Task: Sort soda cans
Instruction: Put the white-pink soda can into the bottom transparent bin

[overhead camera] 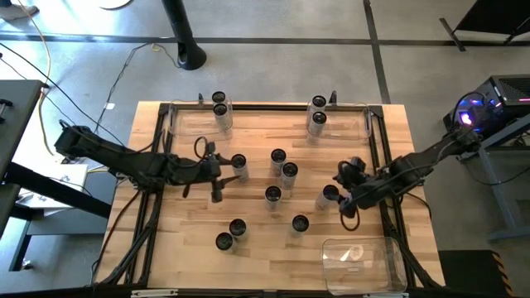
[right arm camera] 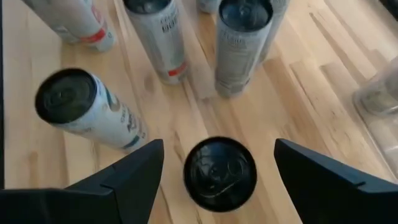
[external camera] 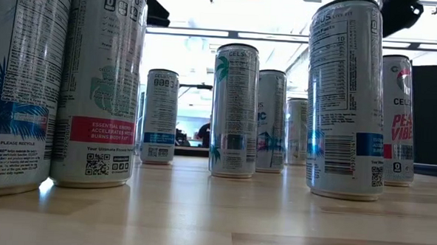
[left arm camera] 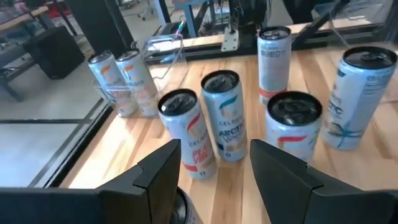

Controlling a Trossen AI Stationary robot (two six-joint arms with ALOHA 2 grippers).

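on the wooden bench (overhead camera: 190,248), cans all over and both arms reaching in

we count twelve soda cans (overhead camera: 272,194) standing upright: two in the clear bin (overhead camera: 186,124) at the far left corner, two in the clear bin (overhead camera: 348,124) at the far right, and eight loose across the middle and near side of the bench. a third clear bin (overhead camera: 364,263) sits at the near right corner with no can in it. the left gripper (overhead camera: 222,172) comes in from the left edge, fingers (left arm camera: 158,177) spread apart and holding nothing, right beside a can (overhead camera: 238,163). the right gripper (right arm camera: 214,165) has its fingers (right arm camera: 134,168) wide apart on either side of a can (right arm camera: 219,172), not touching it as far as we can see.
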